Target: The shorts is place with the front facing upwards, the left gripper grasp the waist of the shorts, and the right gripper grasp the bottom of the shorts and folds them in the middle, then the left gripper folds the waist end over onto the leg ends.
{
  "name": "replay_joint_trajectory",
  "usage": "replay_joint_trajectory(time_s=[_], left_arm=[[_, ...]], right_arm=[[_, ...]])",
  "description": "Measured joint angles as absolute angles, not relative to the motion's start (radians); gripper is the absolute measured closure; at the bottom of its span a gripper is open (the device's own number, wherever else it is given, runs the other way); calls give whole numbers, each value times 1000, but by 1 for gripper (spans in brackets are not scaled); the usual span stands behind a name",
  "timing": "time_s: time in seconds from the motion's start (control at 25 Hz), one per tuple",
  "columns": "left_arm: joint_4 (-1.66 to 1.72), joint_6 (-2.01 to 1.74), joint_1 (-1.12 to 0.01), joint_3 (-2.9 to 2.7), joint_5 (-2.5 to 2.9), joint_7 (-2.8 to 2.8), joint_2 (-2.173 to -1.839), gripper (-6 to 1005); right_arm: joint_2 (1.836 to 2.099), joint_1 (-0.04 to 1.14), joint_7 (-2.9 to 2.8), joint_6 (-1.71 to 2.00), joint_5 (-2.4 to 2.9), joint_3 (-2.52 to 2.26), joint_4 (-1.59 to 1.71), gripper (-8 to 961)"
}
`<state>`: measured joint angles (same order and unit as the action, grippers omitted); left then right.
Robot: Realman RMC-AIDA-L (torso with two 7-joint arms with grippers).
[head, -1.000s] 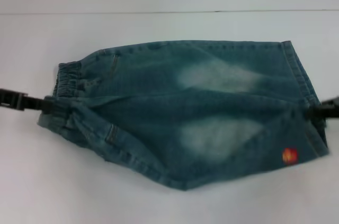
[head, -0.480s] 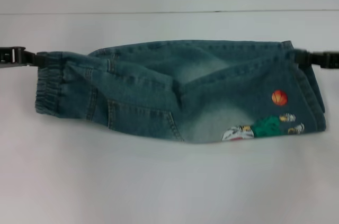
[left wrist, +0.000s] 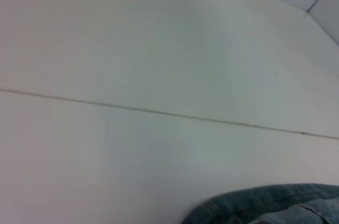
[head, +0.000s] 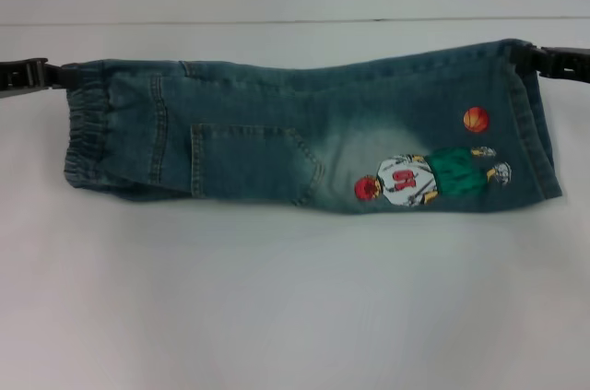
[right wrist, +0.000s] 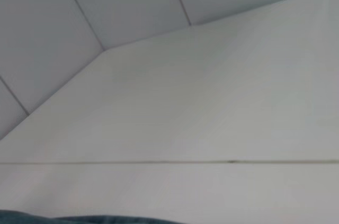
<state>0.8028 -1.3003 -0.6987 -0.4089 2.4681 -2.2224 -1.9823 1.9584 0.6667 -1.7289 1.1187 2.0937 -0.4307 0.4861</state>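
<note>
Denim shorts are being folded lengthwise near the desk's seam. The left claw pinches the waist corner, the right claw the leg-hem corner. First fold is still under way; folding waist onto leg ends remains.

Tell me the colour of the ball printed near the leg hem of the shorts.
Orange ball, printed on the blue-green shorts; clearest in the head view.
</note>
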Motion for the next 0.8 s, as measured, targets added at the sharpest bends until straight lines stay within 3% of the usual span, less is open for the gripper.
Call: replay_joint_trajectory(time_s=[0.48, 0.8], left_arm=[[767, -1171, -702, -489, 2467, -2221, -1991, 905], [759, -1103, -700, -540, 2467, -2214, -2007, 901]], right_arm=[[1996, 717, -1635, 928, 2057, -469, 475, 826], [2008, 738, -1632, 796, 2057, -561, 446, 804]])
